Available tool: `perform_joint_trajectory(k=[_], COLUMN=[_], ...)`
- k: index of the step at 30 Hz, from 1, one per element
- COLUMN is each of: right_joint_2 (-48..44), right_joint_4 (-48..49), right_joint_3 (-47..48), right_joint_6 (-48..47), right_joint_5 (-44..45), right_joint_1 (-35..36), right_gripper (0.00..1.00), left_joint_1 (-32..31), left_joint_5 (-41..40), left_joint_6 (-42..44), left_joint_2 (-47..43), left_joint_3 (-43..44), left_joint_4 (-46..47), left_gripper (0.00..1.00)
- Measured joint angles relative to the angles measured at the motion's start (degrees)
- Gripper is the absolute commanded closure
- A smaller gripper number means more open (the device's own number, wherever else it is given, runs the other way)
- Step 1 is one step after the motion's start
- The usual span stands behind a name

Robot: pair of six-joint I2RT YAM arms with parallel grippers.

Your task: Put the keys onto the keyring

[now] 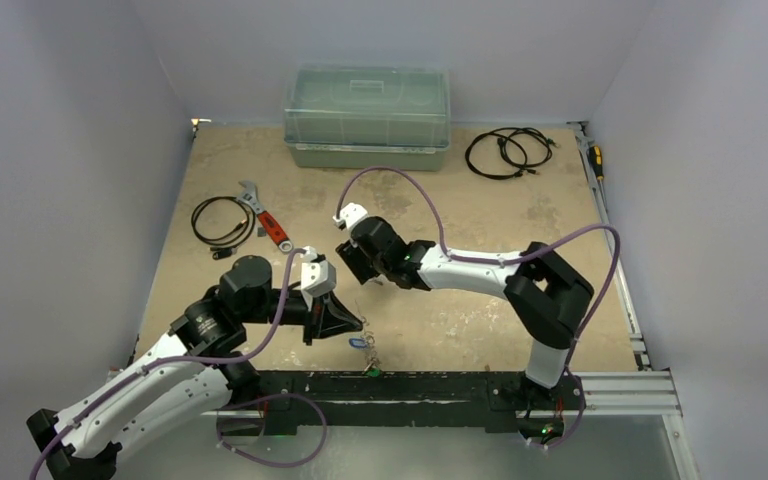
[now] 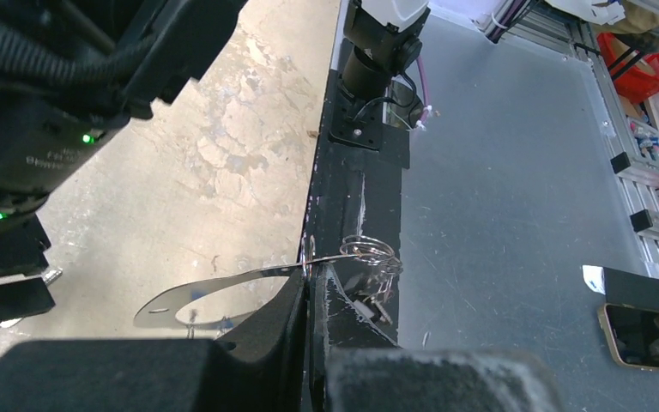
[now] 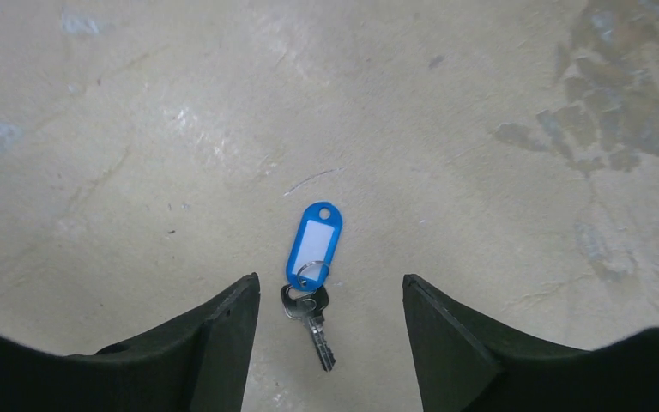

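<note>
The left gripper [image 2: 307,280] is clamping the keyring [image 2: 240,276] while one unthreaded blue-tagged key [image 3: 313,245] is lying between the wide-open right gripper [image 3: 330,283] fingers

left end effector [image 2: 309,279]: pinched closed | right end effector [image 3: 330,296]: fingers spread, facing down

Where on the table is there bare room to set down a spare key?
Bare patches: the far left corner between the clear bin and the left cable coil; the right side between the right cable coil and the right arm. Crowded at front centre: left claw, right claw, blue-tagged key.
</note>
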Motion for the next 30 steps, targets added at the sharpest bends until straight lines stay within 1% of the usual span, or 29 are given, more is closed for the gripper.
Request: perform_joint_trajectory(k=[3,5,13,15,20,23,30], right_joint_2=[-2.27,-2.67,-2.45,-1.55,3.3,4.83,6.86], right_joint_4=[-0.63,-1.38,-2.32,-2.8,-4.81,-6.36,-9.35], right_joint_3=[0.55,1.46,2.01,2.49,5.64,5.66,6.01], right_joint_6=[2.34,4.44,17.22,19.82,25.55,27.63,29.27], right_joint_5=[1.31,1.86,1.03,0.83,0.79,0.81,2.05], right_joint_1=[-0.09,-0.11,-0.26,-0.26,-0.26,-0.26,-0.26], right_gripper=[0.34,0.36,0.45,0.48,0.49,0.51,0.61], left_joint_1=[0.0,0.0,0.0,0.0,0.0,0.0,0.0], left_joint_5=[-0.22,-0.31,-0.9,-0.98,-1.64,-2.05,-2.25], left_joint_6=[0.0,0.0,0.0,0.0,0.0,0.0,0.02], left_joint_2=[-0.59,-0.9,-0.87,-0.52,-0.13,-0.26,-0.48], left_joint_3=[0.0,0.0,0.0,0.0,0.0,0.0,0.0], left_joint_4=[-0.02,0.0,-0.15,-0.17,-0.31,-0.33,-0.37], left_gripper=[1.0,1.0,1.0,1.0,1.0,1.0,1.0])
